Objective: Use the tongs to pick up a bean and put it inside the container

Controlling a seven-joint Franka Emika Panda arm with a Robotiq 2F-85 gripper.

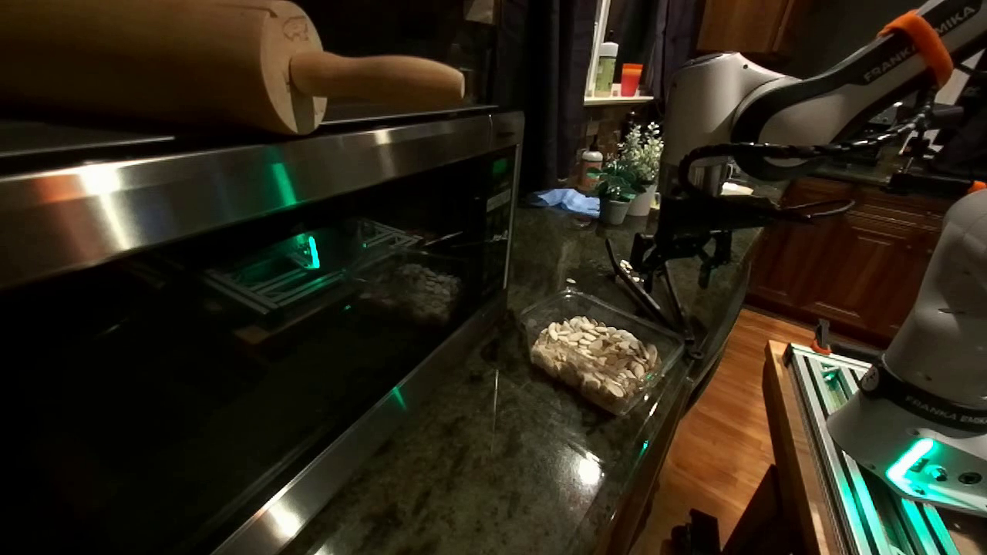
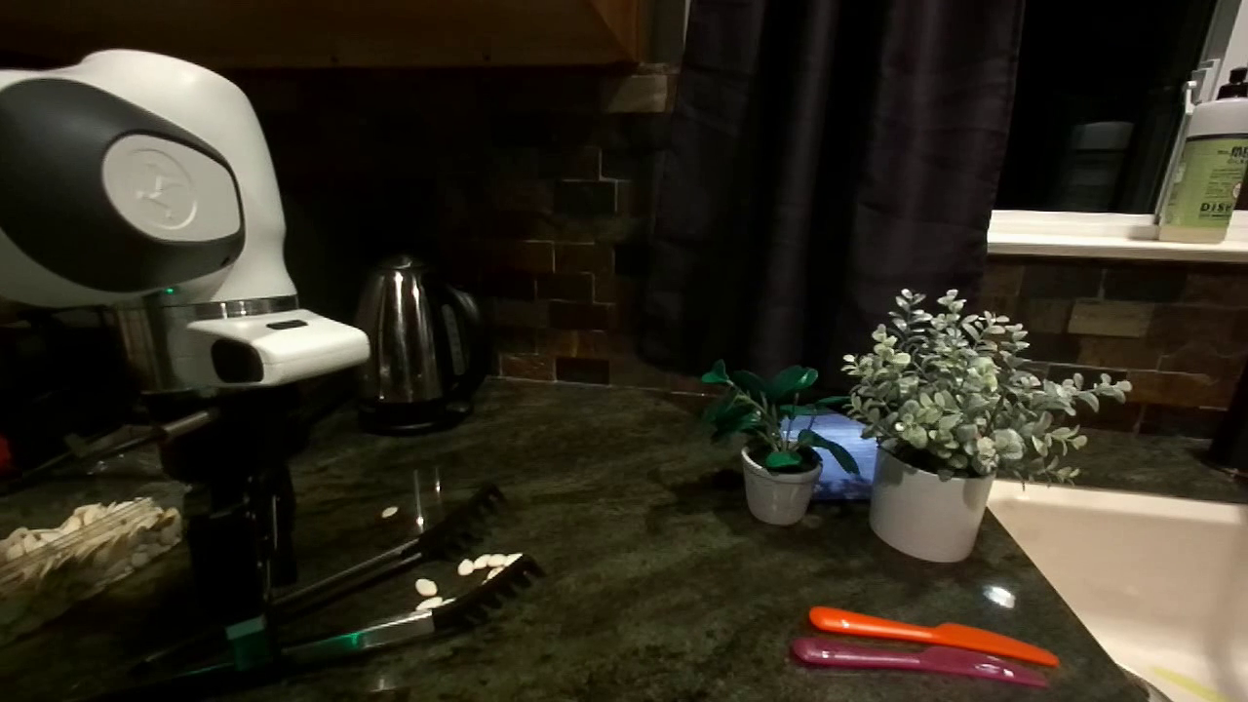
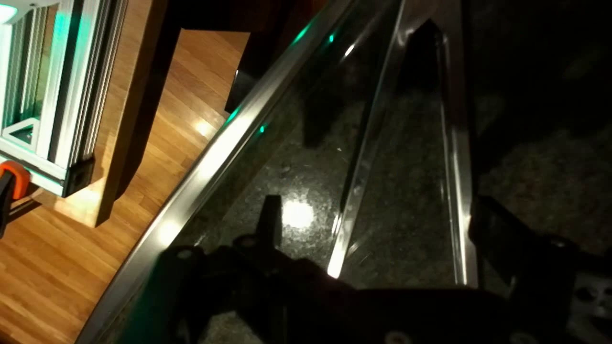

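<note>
Behind the spread gripper (image 3: 377, 203), the tongs (image 3: 458, 153) are partly hidden.

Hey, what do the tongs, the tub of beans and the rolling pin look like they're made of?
Tongs: shiny metal, given the bright reflections, with duller black tips, perhaps nylon or silicone.
Tub: glossy and clear, beans showing through; likely plastic, possibly glass.
Rolling pin: smooth, probably wood, judging by its tan color.
</note>
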